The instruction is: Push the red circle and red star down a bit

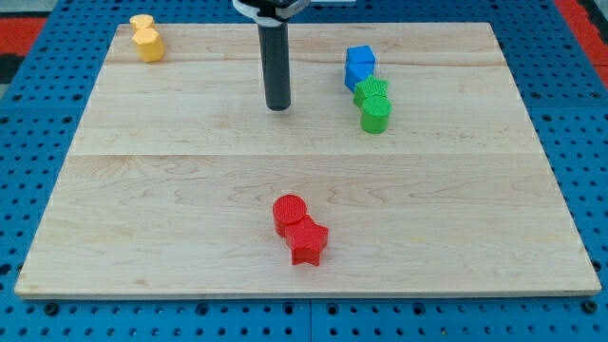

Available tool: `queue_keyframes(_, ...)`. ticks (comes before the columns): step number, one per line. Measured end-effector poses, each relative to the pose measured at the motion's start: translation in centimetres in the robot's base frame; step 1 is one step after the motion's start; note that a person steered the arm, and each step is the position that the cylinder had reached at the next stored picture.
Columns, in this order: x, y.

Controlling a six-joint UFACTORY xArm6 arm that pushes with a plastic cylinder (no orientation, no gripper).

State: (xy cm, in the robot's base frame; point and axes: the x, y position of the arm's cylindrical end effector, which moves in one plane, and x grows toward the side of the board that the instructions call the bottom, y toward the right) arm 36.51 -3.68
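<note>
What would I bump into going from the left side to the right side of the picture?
Yellow block → my tip → red circle → red star → blue block → green blocks.

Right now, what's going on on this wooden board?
My tip moves over the wooden board near the view's top, touching no block. The red circle and red star sit together well below it, toward the view's bottom, waiting to be pushed down. Blue and green blocks cluster to the tip's right; a yellow one sits top left.
</note>
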Motion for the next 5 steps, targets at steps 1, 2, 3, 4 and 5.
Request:
queue_keyframes(1,2.3,0.0)
queue_keyframes(2,4.6,0.0)
queue_keyframes(3,6.5,0.0)
queue_keyframes(4,8.6,0.0)
queue_keyframes(5,11.6,0.0)
